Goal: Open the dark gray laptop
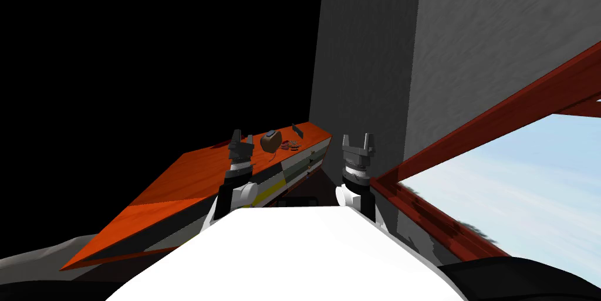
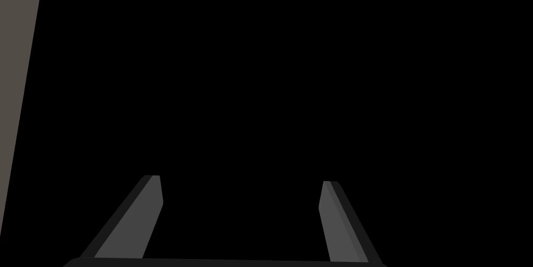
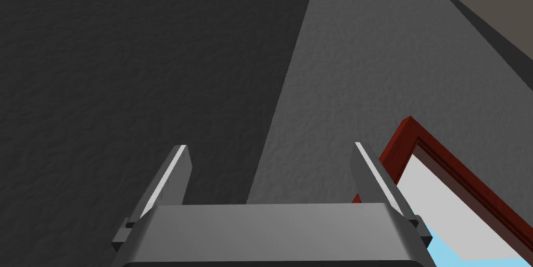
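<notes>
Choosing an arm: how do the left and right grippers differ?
In the head view the left gripper shows against the orange desk, the right gripper against the grey wall. The left gripper's wrist view faces a black area, the right gripper's the wall. Both are open, holding nothing.

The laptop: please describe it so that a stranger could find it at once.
Find the long orange-red desk beside the grey wall. Near its far end sits a small cluster of things. The laptop is the thin dark slab nearest the wall, unlike the round brown object nearby.
</notes>
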